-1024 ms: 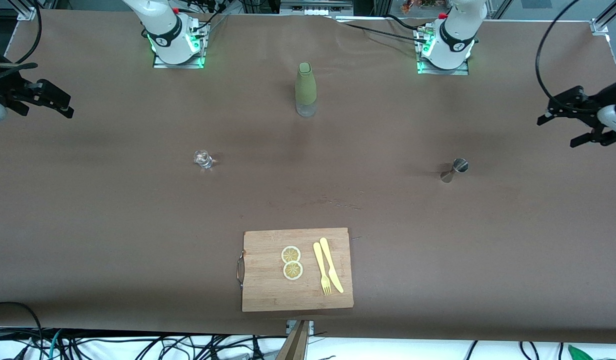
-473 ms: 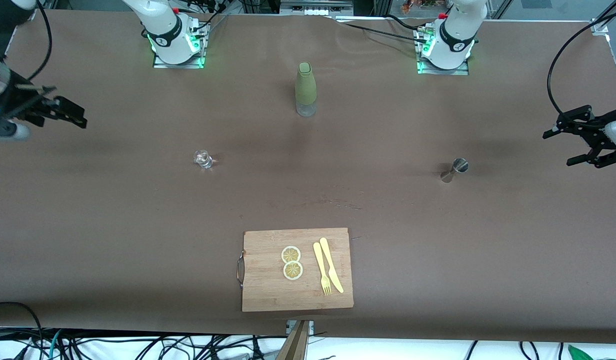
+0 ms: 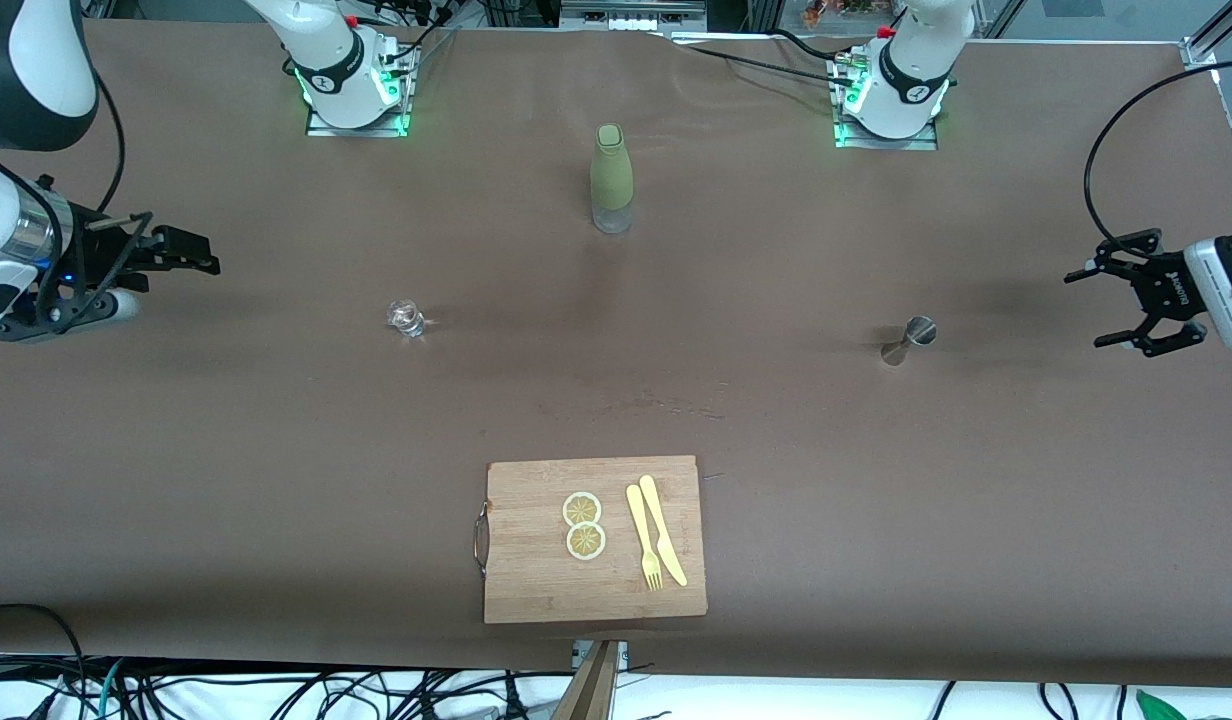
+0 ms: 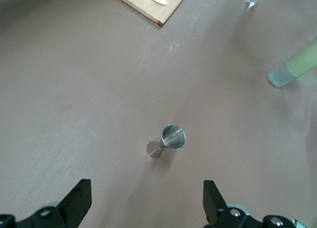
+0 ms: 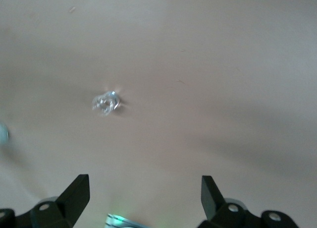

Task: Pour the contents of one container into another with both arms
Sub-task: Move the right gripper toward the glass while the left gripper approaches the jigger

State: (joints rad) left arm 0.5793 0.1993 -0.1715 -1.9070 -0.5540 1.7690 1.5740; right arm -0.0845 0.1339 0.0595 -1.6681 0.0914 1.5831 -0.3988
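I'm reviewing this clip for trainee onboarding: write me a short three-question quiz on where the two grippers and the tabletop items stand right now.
1. True or false: the left gripper is shut on the metal jigger.
2. Which item does the right gripper face in its wrist view? A) green bottle B) small clear glass C) cutting board
3. Fill in: the two lemon slices lie on the ____ beside the yellow fork and knife.

Key:
1. False: it is open, apart from the jigger.
2. B
3. cutting board
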